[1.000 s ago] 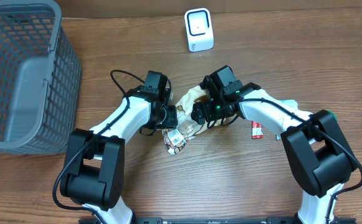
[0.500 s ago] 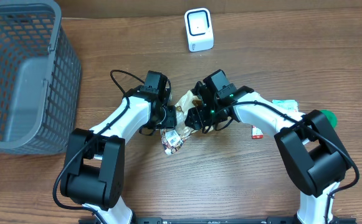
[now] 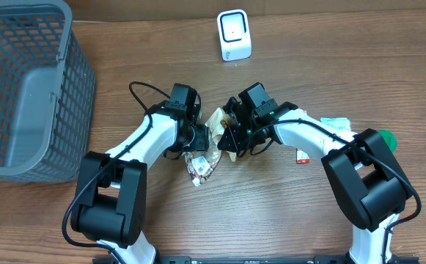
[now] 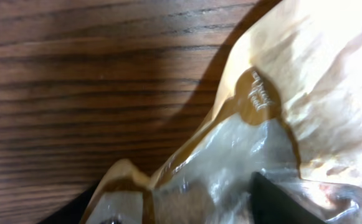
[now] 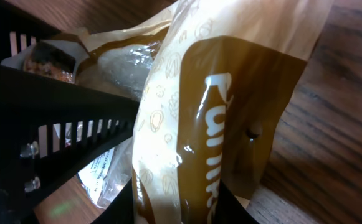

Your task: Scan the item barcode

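Observation:
The item is a tan and brown crinkly snack bag (image 3: 215, 118) with a clear window, held up between the two arms at mid table. In the right wrist view my right gripper (image 5: 179, 208) is shut on the bag (image 5: 230, 93), one dark finger pressed to each side. In the left wrist view the bag (image 4: 305, 81) lies between the wide-apart fingers of my left gripper (image 4: 168, 205), which stands open. Seen from overhead, the left gripper (image 3: 201, 139) and right gripper (image 3: 228, 136) face each other across the bag. The white barcode scanner (image 3: 234, 34) stands at the back. I see a white barcode label on the bag's lower end.
A grey mesh basket (image 3: 81, 81) fills the far left. By the right arm lie a small red packet (image 3: 303, 152), a white and teal packet (image 3: 337, 123) and a green object (image 3: 386, 137). The left arm's black slotted body (image 5: 56, 143) crowds the right wrist view.
My right gripper moved left onto the bag and closed on it. The left gripper's jaws widened, and the bag's lower end sagged down and left.

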Controlling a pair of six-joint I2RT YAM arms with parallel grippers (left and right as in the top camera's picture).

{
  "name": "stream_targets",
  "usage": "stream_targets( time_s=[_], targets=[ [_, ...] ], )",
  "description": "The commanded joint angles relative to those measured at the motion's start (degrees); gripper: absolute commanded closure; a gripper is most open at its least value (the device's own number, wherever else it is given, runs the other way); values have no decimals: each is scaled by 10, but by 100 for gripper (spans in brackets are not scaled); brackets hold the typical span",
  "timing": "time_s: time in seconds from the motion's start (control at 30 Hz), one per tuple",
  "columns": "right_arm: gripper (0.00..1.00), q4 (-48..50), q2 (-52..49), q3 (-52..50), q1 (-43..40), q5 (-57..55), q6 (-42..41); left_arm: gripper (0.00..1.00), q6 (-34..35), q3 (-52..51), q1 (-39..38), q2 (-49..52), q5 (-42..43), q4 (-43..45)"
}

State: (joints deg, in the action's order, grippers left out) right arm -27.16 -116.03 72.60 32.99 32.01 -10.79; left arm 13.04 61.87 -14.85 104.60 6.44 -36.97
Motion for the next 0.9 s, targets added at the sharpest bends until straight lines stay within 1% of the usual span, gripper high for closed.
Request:
stream_targets(
  time_s=[0.0, 0.03, 0.13, 0.2, 0.27, 0.3, 0.33, 0.57, 0.6, 0.73, 0.87],
  targets=[
    [77, 5, -8, -3, 12, 42, 3, 21, -6, 7, -3, 10, 22, 2],
    [77, 3, -8, -3, 12, 41, 3, 19, -1, 7, -3, 10, 22, 2],
    [81, -2, -8, -3, 10, 41, 5, 17, 3, 15, 2, 9, 22, -10],
    [82, -4, -8, -3, 7, 41, 5, 16, 3, 31, 9, 7, 22, -25],
    [86, -4, -8, -3, 4, 42, 5, 13, 3, 56, 19, 3, 22, -46],
    [90, -4, -8, -3, 2, 41, 5, 12, 3, 73, 25, 2, 22, -58],
    [91, -4, -8, -3, 1, 41, 5, 12, 3, 92, 30, 2, 22, -72],
    [92, -5, -8, -3, -1, 42, 5, 7, 13, 217, 58, 2, 21, -144],
    [94, -4, -8, -2, -2, 41, 5, 7, 23, 238, 66, 2, 21, -158],
    [96, -8, -2, 6, -15, 49, 3, 6, 44, 278, 90, 2, 21, -190],
    [96, -5, 23, 7, -36, 73, 3, 4, 68, 286, 120, 2, 21, -202]
  ],
)
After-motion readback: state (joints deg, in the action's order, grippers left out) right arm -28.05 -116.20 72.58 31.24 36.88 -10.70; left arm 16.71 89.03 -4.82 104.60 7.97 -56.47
